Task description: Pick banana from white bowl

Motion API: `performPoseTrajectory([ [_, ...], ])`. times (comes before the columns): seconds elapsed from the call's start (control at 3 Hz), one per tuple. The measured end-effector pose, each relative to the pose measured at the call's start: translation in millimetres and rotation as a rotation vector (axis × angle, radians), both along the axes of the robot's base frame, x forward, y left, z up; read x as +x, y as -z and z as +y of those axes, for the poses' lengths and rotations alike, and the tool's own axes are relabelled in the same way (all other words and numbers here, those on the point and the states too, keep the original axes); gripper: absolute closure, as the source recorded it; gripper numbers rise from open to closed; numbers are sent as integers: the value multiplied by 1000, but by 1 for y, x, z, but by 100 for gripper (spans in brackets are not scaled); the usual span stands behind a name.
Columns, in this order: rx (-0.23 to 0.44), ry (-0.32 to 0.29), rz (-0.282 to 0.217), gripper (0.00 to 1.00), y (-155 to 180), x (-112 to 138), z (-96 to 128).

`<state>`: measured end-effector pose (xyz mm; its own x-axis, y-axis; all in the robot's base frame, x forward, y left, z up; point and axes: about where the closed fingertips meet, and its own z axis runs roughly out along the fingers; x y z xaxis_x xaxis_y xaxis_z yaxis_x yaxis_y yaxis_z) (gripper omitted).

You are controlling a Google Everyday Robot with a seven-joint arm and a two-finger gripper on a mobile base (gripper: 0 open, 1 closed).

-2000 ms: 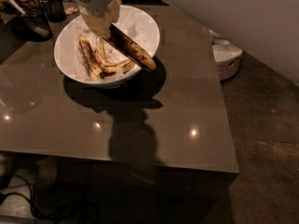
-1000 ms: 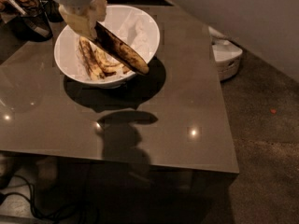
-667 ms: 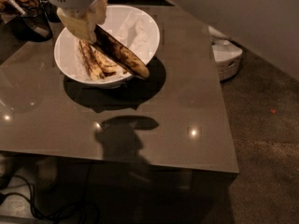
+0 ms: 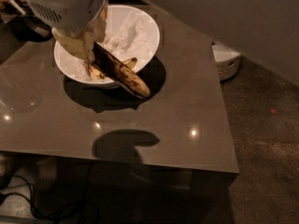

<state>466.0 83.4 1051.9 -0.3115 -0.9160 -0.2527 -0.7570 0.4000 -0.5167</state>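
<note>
The white bowl [image 4: 142, 29] sits at the back left of a glossy brown table [image 4: 177, 120], with crumpled white paper inside. My gripper [image 4: 88, 48] hangs over the bowl's left half and is shut on the upper end of the banana [image 4: 122, 72]. The banana is long and mostly dark brown-black. It slants down to the right, lifted, with its lower tip past the bowl's front rim. Shorter, yellower spotted bananas [image 4: 96, 71] lie in the bowl under the gripper, partly hidden.
A round white device [image 4: 225, 59] sits on the floor right of the table. Dark objects [image 4: 28, 20] stand at the back left by the table's edge. Cables [image 4: 42, 204] lie on the floor in front. A small orange speck [image 4: 273, 111] is on the floor.
My gripper has risen and come nearer the camera with the dark banana in it. The banana's free end now hangs over the bowl's front rim.
</note>
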Motion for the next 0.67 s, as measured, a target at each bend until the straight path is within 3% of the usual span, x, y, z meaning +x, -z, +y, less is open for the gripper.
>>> performPoseTrajectory([
  [0.33, 0, -11, 49, 100, 17, -13, 2],
  [0.67, 4, -24, 57, 100, 21, -23, 6],
])
